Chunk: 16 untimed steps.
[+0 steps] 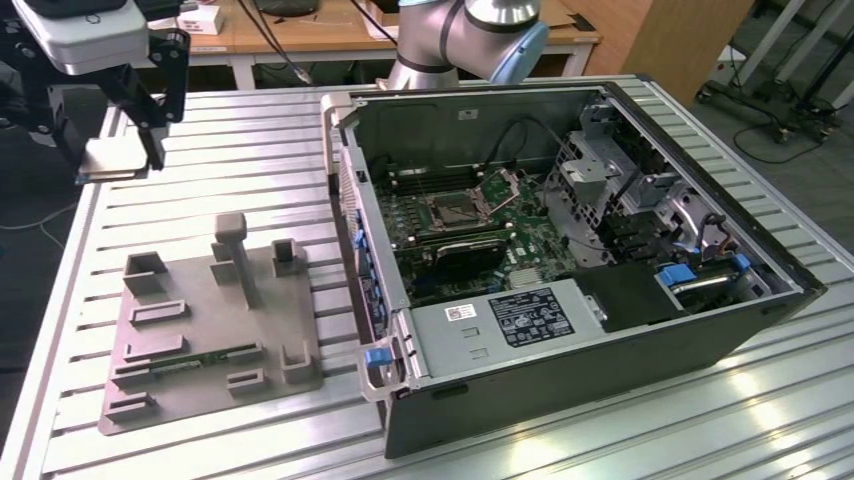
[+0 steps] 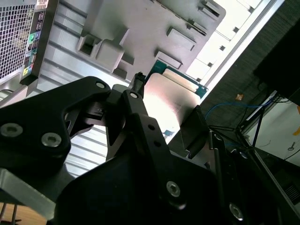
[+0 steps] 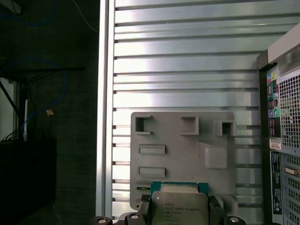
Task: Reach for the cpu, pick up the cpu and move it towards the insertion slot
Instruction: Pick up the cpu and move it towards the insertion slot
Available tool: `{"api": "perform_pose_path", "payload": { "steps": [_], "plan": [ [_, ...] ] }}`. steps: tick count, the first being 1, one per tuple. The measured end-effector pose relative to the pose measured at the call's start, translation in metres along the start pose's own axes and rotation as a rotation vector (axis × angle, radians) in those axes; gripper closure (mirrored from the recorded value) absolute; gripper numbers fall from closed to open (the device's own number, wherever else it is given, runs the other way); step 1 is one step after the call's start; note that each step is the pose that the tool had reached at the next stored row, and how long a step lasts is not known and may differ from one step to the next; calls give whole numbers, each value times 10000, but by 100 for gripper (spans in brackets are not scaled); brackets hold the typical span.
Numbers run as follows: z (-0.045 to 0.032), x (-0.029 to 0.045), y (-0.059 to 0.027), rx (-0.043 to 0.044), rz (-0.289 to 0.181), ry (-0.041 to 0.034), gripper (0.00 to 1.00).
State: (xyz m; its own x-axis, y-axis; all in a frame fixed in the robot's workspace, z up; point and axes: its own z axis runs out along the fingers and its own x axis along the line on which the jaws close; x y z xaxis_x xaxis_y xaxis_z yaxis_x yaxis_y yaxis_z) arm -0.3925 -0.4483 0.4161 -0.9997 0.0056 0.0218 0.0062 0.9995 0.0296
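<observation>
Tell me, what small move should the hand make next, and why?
Probably a sideways carry toward the exterior view's right. The hand is shut on the cpu, raised over the table near the grey holder tray, while the insertion slot lies inside the open computer case, well apart from the chip.

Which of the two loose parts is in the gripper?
The cpu, the square silver-topped chip clamped in the gripper; the long green memory stick lies on the grey fixture.
</observation>
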Motion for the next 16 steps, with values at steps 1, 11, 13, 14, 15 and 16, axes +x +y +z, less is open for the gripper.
{"api": "perform_pose_path", "payload": {
  "steps": [1, 11, 13, 14, 15, 16],
  "plan": [
    [0, -3, 0, -1, 0, 0, 45],
    [-1, -29, 0, 0, 0, 0, 45],
    [0, -34, 0, -1, 0, 0, 45],
    [0, -37, 0, -1, 0, 0, 45],
    [-1, -40, 0, 0, 0, 0, 45],
    [-1, -43, 0, -1, 0, 0, 45]
  ]
}}
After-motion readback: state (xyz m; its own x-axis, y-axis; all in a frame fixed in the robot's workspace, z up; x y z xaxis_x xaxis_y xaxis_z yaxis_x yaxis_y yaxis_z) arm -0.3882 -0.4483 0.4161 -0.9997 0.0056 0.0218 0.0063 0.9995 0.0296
